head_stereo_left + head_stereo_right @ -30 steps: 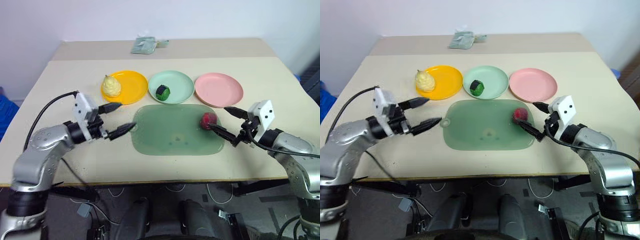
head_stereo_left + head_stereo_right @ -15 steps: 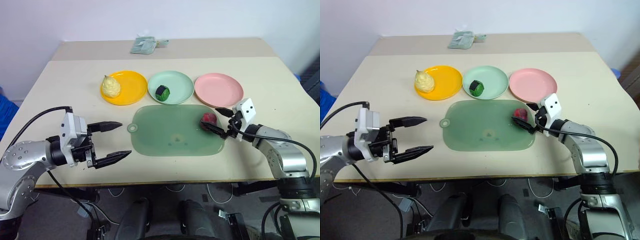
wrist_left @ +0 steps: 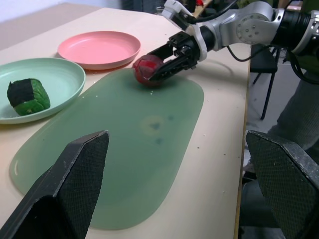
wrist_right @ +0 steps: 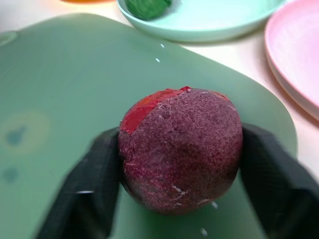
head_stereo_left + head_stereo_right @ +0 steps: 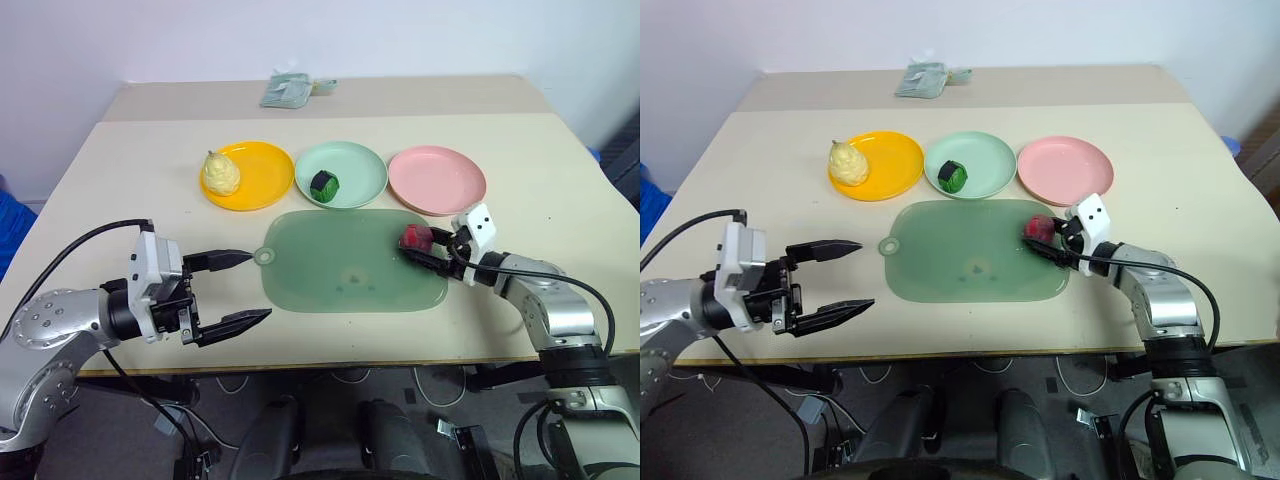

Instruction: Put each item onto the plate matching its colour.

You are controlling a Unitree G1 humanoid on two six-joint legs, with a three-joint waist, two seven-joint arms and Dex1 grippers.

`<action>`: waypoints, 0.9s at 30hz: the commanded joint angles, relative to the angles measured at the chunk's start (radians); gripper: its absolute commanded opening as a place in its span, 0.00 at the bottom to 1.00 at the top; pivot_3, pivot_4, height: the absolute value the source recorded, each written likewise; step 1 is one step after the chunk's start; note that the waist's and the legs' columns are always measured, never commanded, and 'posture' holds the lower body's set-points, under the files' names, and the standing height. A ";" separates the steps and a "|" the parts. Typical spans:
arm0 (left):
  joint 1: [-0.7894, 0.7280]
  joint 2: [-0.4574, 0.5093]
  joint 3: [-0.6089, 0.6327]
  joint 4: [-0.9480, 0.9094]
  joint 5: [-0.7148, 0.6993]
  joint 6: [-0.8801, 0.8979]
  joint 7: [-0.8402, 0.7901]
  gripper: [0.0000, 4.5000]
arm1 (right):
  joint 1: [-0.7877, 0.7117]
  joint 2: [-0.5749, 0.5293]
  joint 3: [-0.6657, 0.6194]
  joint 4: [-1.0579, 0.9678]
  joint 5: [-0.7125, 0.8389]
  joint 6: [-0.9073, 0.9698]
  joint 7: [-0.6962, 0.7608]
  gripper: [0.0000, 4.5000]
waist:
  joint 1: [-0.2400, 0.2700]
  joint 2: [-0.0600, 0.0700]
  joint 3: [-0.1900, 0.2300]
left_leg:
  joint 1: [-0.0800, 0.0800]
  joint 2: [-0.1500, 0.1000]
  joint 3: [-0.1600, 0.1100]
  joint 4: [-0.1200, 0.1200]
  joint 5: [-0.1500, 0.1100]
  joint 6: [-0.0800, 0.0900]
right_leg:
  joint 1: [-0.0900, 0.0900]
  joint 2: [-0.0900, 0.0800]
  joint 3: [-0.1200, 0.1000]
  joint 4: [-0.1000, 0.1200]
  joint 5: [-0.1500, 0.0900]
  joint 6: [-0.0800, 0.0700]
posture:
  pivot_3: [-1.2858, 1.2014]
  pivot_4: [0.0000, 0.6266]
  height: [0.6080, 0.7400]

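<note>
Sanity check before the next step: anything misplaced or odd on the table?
Only the dark red item: it sits on the green board, not the pink plate, with the right gripper shut on it. The others match.

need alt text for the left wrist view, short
The right pincer is shut on a dark red lump at the far end of a translucent green board. Beyond are an empty pink plate and a mint green plate holding a green and black item.

My right gripper point(image 5: 428, 247) reaches forward and inward, low, its two fingers point(image 4: 94, 174) pressed against both sides of the dark red lump point(image 4: 180, 147). My left gripper point(image 5: 238, 290) hangs nearer my body, fingers spread wide and holding nothing.
</note>
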 commanded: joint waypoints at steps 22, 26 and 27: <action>-0.270 -0.211 -0.119 -0.035 0.055 0.207 0.515 1.00 | -0.715 0.110 -0.074 1.092 -0.211 -0.507 -0.321 0.51 | -0.012 0.000 0.001 | 0.002 -0.001 0.000 -0.002 0.004 -0.007 | 0.001 0.002 -0.001 0.000 0.002 0.002 | 0.52 0.24 1.00; -0.251 -0.197 -0.118 -0.077 0.007 0.249 0.489 1.00 | -0.752 0.138 -0.082 1.171 -0.247 -0.514 -0.397 0.51 | -0.030 0.000 0.001 | 0.002 -0.001 0.001 -0.002 0.004 -0.007 | 0.001 0.002 0.000 0.000 0.002 0.003 | 0.52 0.24 1.00; -0.241 -0.191 -0.111 -0.087 -0.008 0.258 0.480 1.00 | -0.756 0.144 -0.085 1.178 -0.251 -0.511 -0.399 0.51 | -0.033 0.001 0.001 | 0.002 -0.001 0.001 -0.002 0.004 -0.007 | 0.001 0.003 0.000 0.000 0.002 0.003 | 0.52 0.24 1.00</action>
